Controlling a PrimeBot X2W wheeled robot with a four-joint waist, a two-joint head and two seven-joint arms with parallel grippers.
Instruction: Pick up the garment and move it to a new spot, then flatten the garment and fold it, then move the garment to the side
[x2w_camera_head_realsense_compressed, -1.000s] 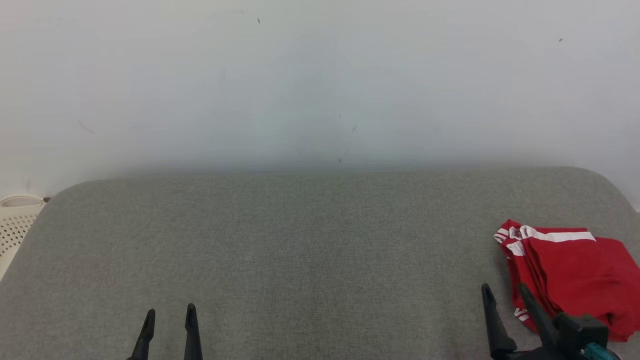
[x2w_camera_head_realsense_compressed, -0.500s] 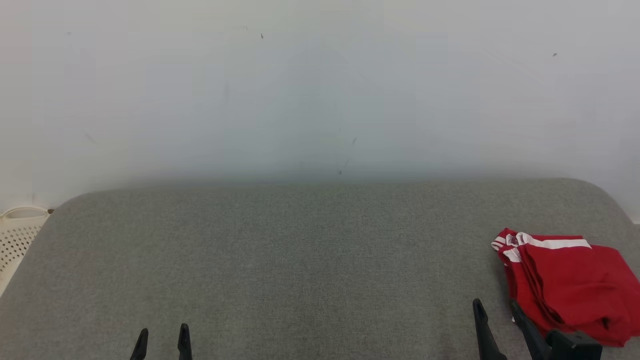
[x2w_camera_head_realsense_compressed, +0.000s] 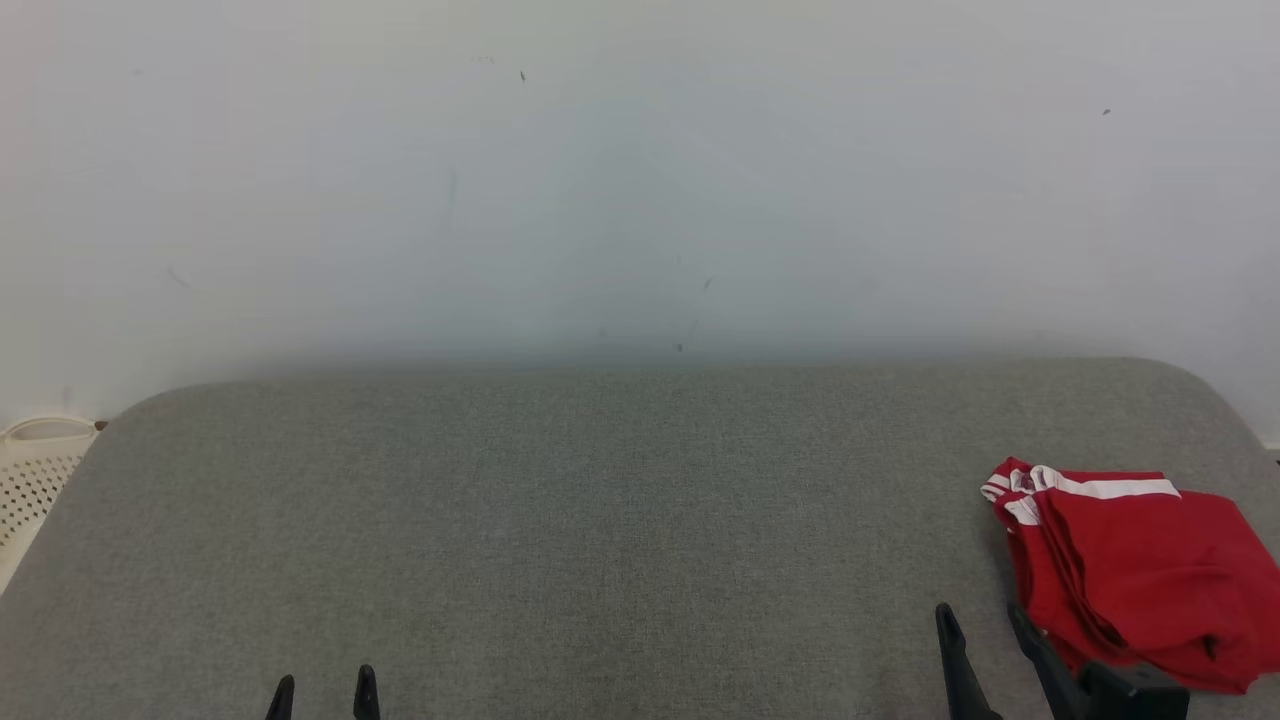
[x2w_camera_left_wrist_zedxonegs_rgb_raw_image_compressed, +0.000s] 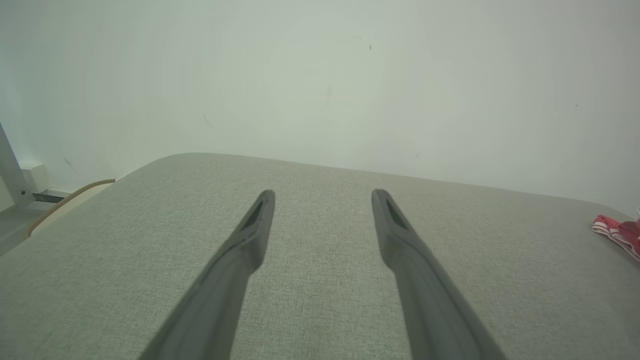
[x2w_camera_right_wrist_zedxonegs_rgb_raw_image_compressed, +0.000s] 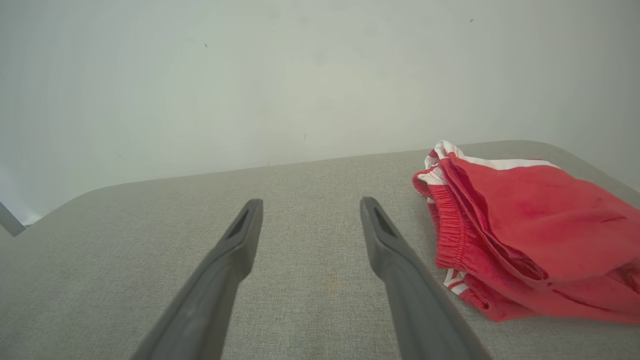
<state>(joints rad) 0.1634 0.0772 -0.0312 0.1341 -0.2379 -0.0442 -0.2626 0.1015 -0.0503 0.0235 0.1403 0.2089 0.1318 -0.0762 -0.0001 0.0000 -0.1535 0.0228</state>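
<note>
The garment, red with white stripes, lies folded in a compact pile at the right end of the grey padded table. In the right wrist view the garment sits just right of my fingers. My right gripper stands open at the lower right, its tips just left of the pile's near corner, nothing between them; in its wrist view the right gripper hangs over bare cloth. Low at the left, my left gripper is open and empty, seen as left gripper over bare table, with the garment's edge far right.
A cream perforated basket stands beside the table's left end. A pale wall rises right behind the table's far edge. The table's corners are rounded.
The head view has tilted, so the table and garment sit lower in the picture. Both grippers have sunk toward the bottom edge, the right one drawing slightly away from the garment. Both stay open.
</note>
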